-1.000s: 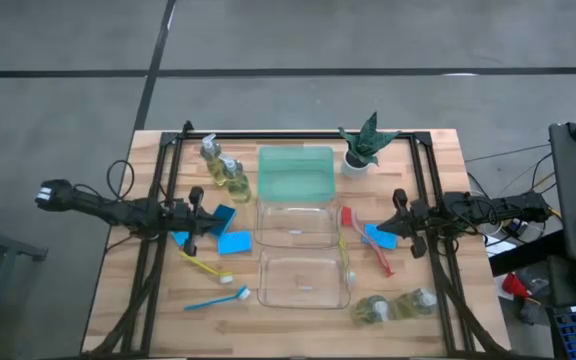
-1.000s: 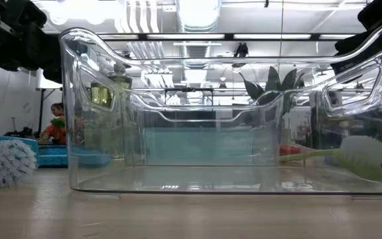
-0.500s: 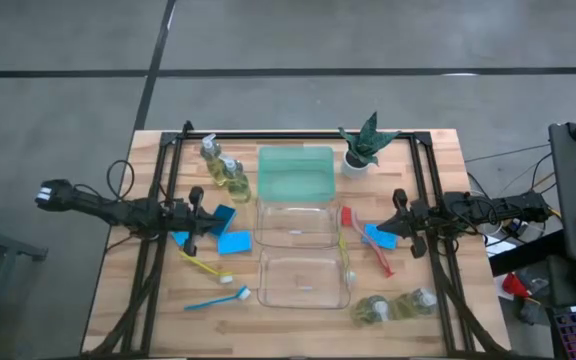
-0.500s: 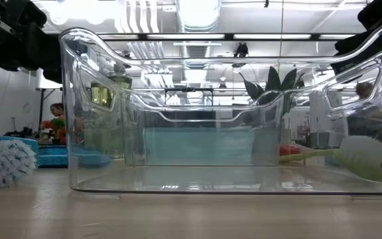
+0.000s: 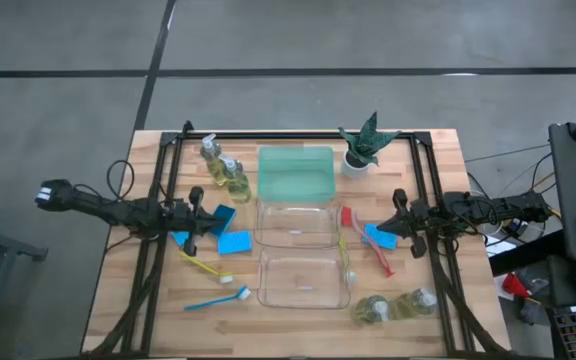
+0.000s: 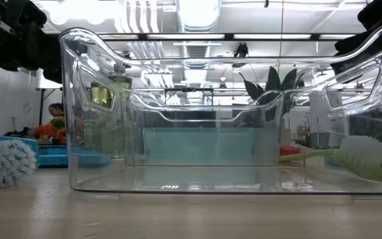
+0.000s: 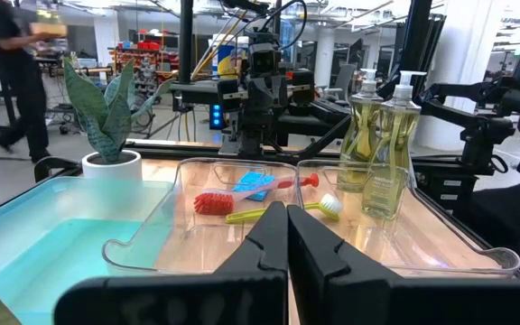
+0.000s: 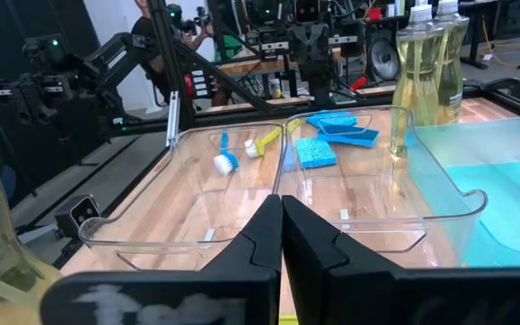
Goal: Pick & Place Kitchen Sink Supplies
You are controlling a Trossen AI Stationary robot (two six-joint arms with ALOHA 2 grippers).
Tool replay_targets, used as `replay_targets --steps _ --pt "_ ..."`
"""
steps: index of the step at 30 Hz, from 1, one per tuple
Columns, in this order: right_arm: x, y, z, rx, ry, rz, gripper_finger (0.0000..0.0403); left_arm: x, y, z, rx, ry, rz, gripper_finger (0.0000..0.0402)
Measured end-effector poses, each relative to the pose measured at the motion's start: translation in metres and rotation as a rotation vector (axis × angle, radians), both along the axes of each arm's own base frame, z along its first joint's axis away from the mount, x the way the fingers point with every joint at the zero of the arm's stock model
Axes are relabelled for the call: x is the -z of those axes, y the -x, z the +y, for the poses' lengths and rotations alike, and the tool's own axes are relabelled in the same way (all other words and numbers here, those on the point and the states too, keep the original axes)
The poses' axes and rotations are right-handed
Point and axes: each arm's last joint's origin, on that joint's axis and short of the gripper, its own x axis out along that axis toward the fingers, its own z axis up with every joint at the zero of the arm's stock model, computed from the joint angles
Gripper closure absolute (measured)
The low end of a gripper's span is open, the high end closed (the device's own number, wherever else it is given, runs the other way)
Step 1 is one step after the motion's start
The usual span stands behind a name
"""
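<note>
A: Why are both arms hanging back at the table's sides?

B: They're waiting, I'd judge. The left gripper [image 5: 200,215] and right gripper [image 5: 396,222] are both clenched on nothing. The pump bottles [image 5: 224,170], blue sponges [image 5: 230,238] and brushes [image 5: 214,297] are lying outside the clear bins [image 5: 302,300], so nothing is sorted yet.

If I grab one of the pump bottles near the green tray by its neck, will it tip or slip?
The pump bottles stand tall and narrow, so a sideways nudge probably tips them. Mostly full of liquid, they're likely heavy for their size. Smooth clear plastic may slip.
</note>
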Motion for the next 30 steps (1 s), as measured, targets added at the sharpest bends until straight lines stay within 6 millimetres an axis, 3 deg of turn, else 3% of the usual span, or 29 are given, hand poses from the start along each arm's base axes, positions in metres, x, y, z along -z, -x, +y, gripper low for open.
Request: replay_targets --steps 13,18,24,30 --pt "-0.001 0.000 0.000 0.000 -0.002 -0.005 0.0394 0.000 0.000 0.000 0.000 0.000 0.000 0.0401" --pt "-0.004 0.000 0.000 0.008 -0.123 -0.019 0.0394 0.000 0.000 0.000 0.000 0.000 0.000 0.0401" --pt "-0.020 0.000 0.000 -0.002 -0.176 -0.179 0.0394 0.000 0.000 0.000 0.000 0.000 0.000 0.0401" --pt "-0.036 0.004 0.000 -0.035 -0.372 -0.312 0.0394 0.000 0.000 0.000 0.000 0.000 0.000 0.0401"
